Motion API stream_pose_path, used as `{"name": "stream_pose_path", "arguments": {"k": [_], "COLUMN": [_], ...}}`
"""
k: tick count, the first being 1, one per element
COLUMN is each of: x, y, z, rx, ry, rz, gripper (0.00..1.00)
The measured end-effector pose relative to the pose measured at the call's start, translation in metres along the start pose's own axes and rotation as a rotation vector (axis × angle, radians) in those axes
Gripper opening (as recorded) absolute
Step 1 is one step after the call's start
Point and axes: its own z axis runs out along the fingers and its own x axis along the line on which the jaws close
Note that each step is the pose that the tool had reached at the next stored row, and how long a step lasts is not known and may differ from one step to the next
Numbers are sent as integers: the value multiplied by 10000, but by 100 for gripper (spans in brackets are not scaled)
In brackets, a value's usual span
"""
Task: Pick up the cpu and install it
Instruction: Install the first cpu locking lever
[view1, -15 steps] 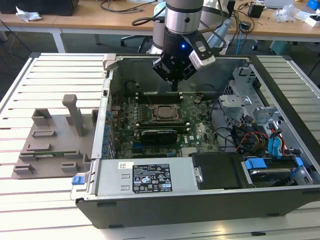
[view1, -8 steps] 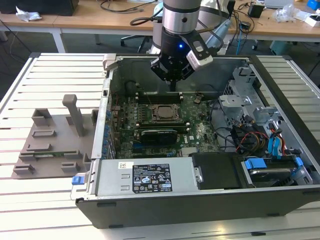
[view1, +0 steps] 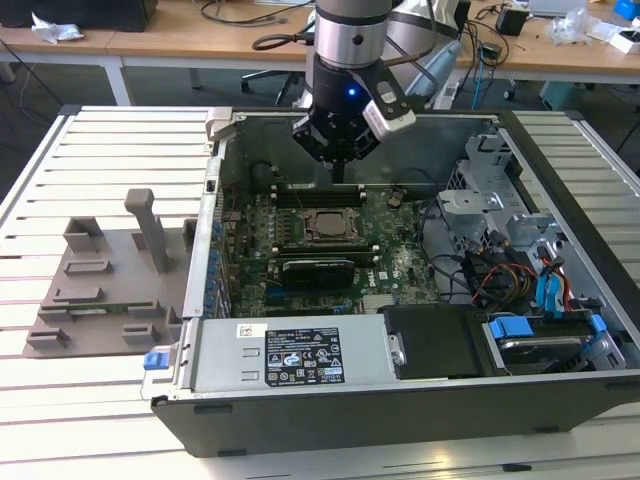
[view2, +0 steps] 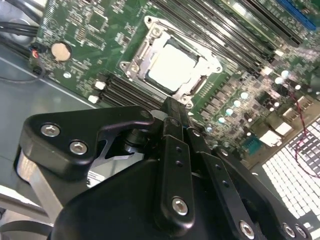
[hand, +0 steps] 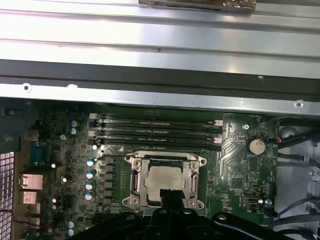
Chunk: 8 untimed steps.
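Observation:
The cpu (view1: 325, 228) (view2: 172, 67) (hand: 165, 182), a pale silver square, lies flat in the metal socket frame (hand: 134, 180) on the green motherboard (view1: 400, 262) inside the open computer case. My gripper (view1: 338, 175) (view2: 176, 106) (hand: 172, 194) hangs above the board, just off one edge of the socket. Its black fingers are pressed together with nothing between them, clear of the chip.
A grey fixture tray (view1: 100, 275) with upright posts sits on the slatted table at the exterior view's left. Case walls (view1: 215, 200) ring the board. Memory slots (hand: 155, 132) run beside the socket. A drive cage and cables (view1: 510, 250) fill the right; a power supply (view1: 290, 355) sits at the front.

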Motion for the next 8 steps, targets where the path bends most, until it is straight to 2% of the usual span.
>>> {"name": "stream_pose_path", "arguments": {"k": [5, 8], "x": [133, 243], "y": [9, 27], "z": [6, 23], "rx": [0, 0], "ry": [0, 0], "rz": [-2, -2], "gripper": [11, 11]}}
